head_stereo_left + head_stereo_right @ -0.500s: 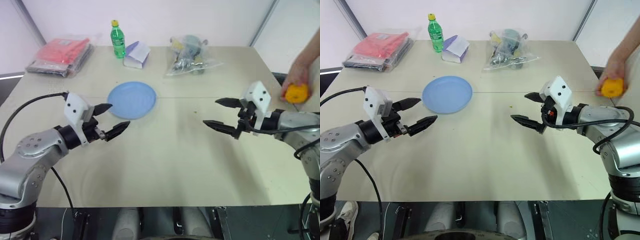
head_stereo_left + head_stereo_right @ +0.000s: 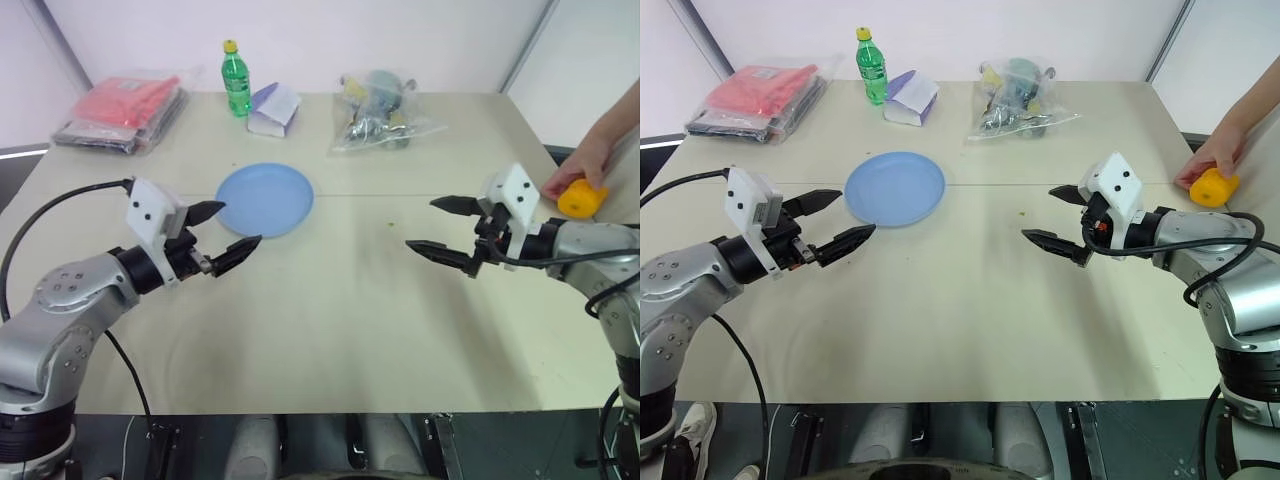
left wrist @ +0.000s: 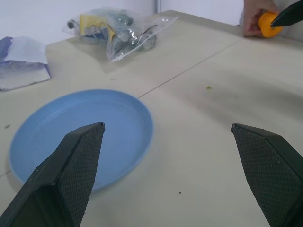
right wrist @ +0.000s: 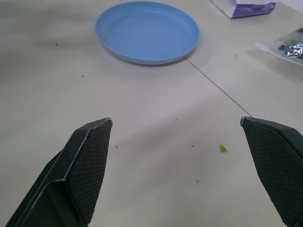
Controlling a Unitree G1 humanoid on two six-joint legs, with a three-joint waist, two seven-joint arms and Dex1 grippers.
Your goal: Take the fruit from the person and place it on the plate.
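The fruit (image 2: pixel 1213 187) is yellow-orange, round but a bit blocky, with smooth dull skin. It sits at the far right edge of the right eye view, held in the person's hand (image 2: pixel 1210 160) at the table's edge. The arm runs off the upper right corner, so the rest of the person is cut off.

There is one fruit and one plate (image 2: pixel 895 187). The plate is round, flat and light blue, left of the middle of the frame, with nothing on it. It is well apart from the fruit.

There are two claws. The left gripper (image 2: pixel 836 222) is at the middle left, just beside the plate, with its two black fingers spread wide apart and nothing between them. The right gripper (image 2: pixel 1055 218) is at the middle right, near the fruit but not touching it, and its fingers are spread wide too, holding nothing.

Along the top of the frame there is one green bottle (image 2: pixel 871 67) with a yellow cap, one small white and purple pack (image 2: pixel 908 98), one red packet (image 2: pixel 758 97) in clear wrap, and one clear bag (image 2: pixel 1015 97). The things in the bag are jumbled and hard to make out.
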